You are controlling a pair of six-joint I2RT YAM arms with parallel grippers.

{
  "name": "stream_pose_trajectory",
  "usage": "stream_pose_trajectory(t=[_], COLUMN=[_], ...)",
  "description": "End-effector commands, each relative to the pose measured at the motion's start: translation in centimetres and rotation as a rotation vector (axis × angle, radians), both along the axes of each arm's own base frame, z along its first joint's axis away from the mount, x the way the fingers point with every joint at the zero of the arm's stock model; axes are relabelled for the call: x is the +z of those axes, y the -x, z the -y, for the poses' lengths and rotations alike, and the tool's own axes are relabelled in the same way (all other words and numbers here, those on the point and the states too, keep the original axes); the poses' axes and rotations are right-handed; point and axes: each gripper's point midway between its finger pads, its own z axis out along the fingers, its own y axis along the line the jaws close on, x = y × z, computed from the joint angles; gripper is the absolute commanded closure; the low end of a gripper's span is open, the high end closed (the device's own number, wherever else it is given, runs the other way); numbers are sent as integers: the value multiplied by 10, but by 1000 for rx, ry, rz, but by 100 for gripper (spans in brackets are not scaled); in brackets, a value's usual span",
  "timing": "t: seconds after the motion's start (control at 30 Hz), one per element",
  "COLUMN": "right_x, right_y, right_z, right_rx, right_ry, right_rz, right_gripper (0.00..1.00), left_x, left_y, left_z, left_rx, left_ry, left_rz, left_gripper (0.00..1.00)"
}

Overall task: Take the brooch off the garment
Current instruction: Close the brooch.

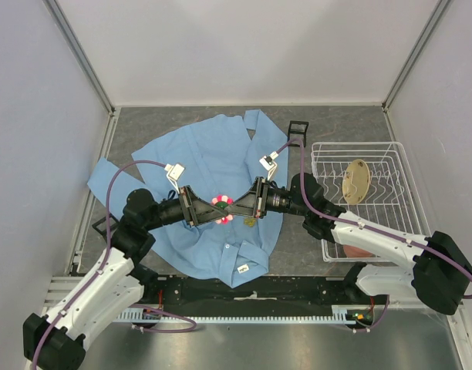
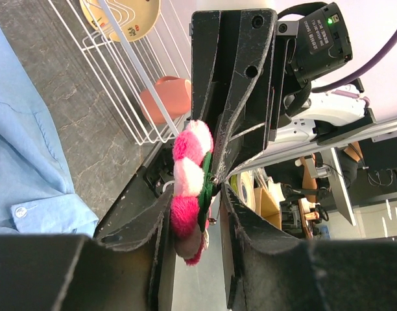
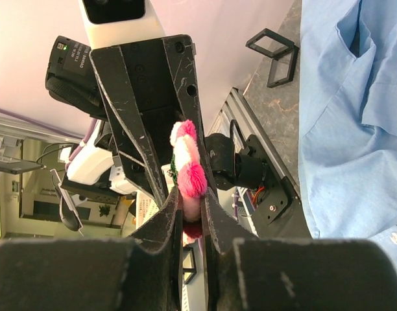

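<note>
Holding the brooch (image 1: 222, 206) aloft over the garment (image 1: 213, 154), clear of the cloth.
Clenched on it with the right gripper (image 3: 191, 206); flanking it with the left gripper (image 2: 195, 214), grasp impossible to tell.

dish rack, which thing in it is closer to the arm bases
The pink cup, at the rack's near end. The tan plate sits farther back, around the middle.
</note>
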Motion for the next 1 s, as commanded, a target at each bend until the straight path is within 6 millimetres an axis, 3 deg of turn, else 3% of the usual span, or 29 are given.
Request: stream_pose_trajectory(t=[0.0, 0.43, 0.97], right_x=[2, 1, -10], right_y=[-6, 0, 8], right_z=[1, 0, -4], right_rx=[-26, 20, 91], right_ry=[-27, -34, -13], right_rz=[5, 14, 12], right_gripper=[100, 100, 100], left_x=[12, 11, 11], left_y=[6, 8, 12], left_z=[0, 2, 5], left_rx=[-23, -46, -88], left_ry=[21, 32, 69], left_rz=[81, 84, 94], left_gripper=[66, 69, 83])
